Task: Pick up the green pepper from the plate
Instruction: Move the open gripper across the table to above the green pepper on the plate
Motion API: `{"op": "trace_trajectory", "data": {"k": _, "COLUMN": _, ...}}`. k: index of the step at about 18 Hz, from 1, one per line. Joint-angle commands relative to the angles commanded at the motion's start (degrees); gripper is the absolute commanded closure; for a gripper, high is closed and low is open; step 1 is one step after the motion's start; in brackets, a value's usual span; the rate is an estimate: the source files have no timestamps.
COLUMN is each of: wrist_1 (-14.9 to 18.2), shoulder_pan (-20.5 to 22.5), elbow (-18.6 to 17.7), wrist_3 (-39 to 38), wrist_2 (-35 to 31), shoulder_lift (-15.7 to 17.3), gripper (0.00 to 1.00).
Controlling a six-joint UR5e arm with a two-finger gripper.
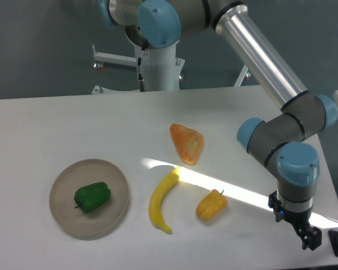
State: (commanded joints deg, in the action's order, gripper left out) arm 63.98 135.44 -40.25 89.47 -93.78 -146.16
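Clearly the green pepper (92, 197) lies on the plate (65, 220), well left of the hand (310, 241); the hand is not clenched but open.

Glossy green pepper (92, 196) on matt beige plate (65, 215); smooth white table (56, 129); brushed-metal arm (259, 53).
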Motion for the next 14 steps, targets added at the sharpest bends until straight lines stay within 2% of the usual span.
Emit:
{"op": "trace_trajectory", "data": {"k": 5, "wrist_1": 0.4, "shoulder_pan": -0.7, "elbow": -0.4, "wrist_3": -0.6, "wrist_2": -0.2, "shoulder_lift": 0.3, "gripper": 0.00}}
{"op": "trace_trajectory", "data": {"k": 10, "wrist_1": 0.4, "shoulder_pan": -1.2, "elbow": -7.2, "wrist_3": -3.4, "wrist_2": 1.0, "shoulder_lift": 4.6, "gripper": 0.00}}
{"op": "trace_trajectory", "data": {"k": 14, "wrist_1": 0.5, "shoulder_pan": -3.5, "elbow": -14.6, "wrist_3": -8.6, "wrist_2": 1.1, "shoulder_lift": 10.2, "gripper": 0.00}}
